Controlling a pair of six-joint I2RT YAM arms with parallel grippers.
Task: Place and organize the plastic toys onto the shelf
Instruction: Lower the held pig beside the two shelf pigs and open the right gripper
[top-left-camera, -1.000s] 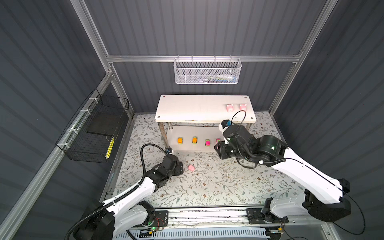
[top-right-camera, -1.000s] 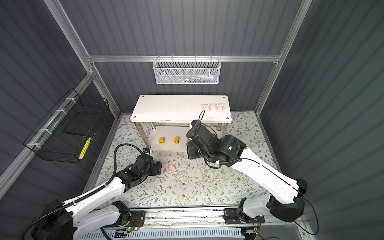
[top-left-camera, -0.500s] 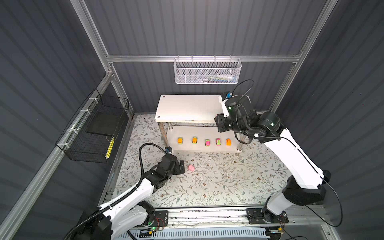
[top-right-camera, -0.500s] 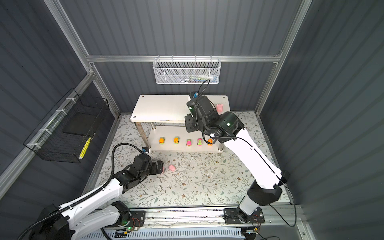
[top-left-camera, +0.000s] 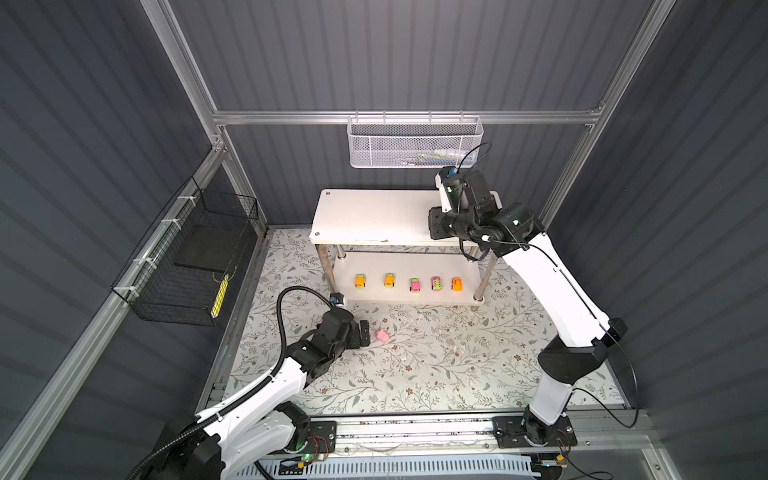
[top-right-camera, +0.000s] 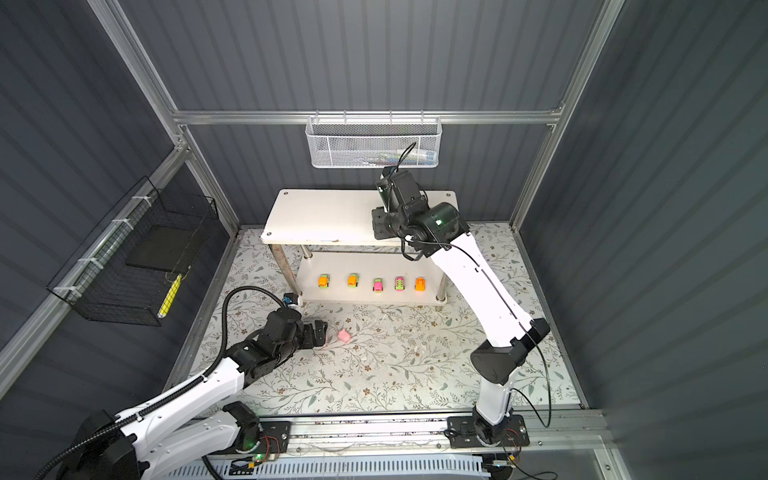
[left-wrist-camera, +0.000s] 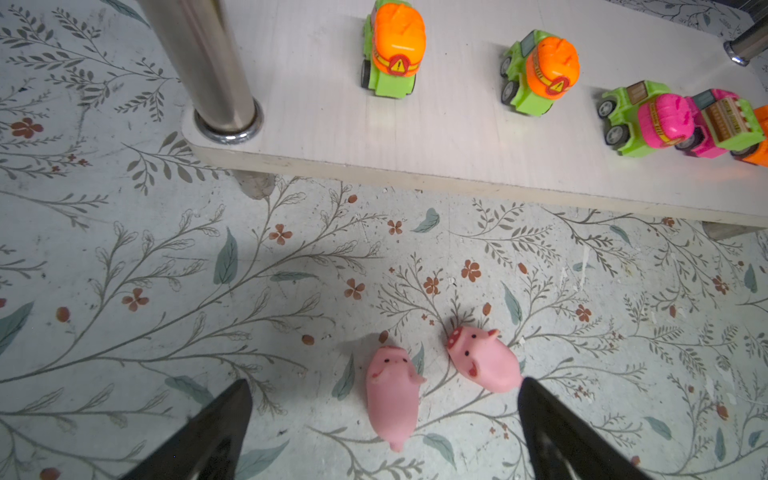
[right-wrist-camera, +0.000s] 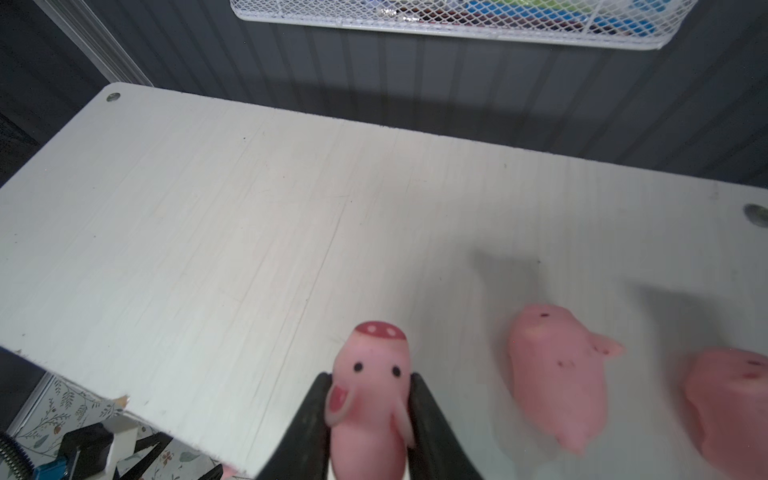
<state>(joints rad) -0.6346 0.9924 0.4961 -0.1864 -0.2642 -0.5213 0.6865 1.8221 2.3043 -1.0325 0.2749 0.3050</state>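
- The right gripper (right-wrist-camera: 370, 399) is pinched narrow on a pink pig (right-wrist-camera: 368, 374), whose snout pokes out past the fingertips.
- In both top views this gripper hangs over the right end of the shelf's top board (top-left-camera: 374, 216), a little above the middle of the frame.
- A second pig (right-wrist-camera: 557, 374) and a third pig (right-wrist-camera: 735, 399) lie on that top board beside the held one and apart from it (the third is cut off by the picture's edge).
- The left gripper (left-wrist-camera: 385, 386) stands wide open, low over the floral mat (left-wrist-camera: 166, 270). In both top views it sits left of centre, in front of the shelf's left front leg (left-wrist-camera: 208, 62).
- A long floor pig (left-wrist-camera: 392, 395) lies on the mat between the open fingers and touches neither.
- A spotted-snout floor pig (left-wrist-camera: 484, 361) lies just beside it. Its rear end is right at one fingertip (left-wrist-camera: 530, 390), and I cannot tell whether they touch.
- Five cars stand in a row along the lower board (top-left-camera: 399, 266), set apart:
  - two orange-and-green cars (top-left-camera: 360, 281) at the left
  - a pink-and-green pair (top-left-camera: 414, 285) in the middle
  - an orange car (top-left-camera: 456, 284) at the right
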